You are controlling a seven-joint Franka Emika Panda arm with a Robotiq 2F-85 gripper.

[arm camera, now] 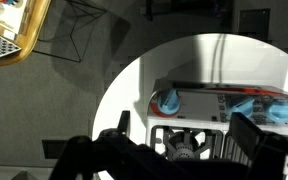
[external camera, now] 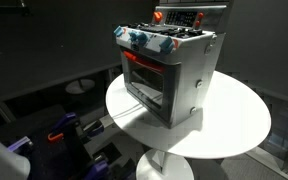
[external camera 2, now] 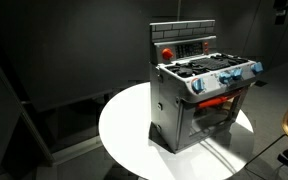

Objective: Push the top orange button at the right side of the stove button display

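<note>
My pincer (arm camera: 182, 125) spread, empty | stove (external camera 2: 199, 95) mid-frame on the round bench (external camera 2: 124, 130) | stove button display (external camera 2: 184, 47) upright along its back edge, long axis level, upper centre | in wrist view it lies beyond the knobs (arm camera: 167, 101), toward bottom edge, hidden

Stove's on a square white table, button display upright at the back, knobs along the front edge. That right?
Not quite: the table is round, not square, as both exterior views show. Otherwise right: the stove stands on it, with the stove button display upright at the back and the knobs along the front.
</note>
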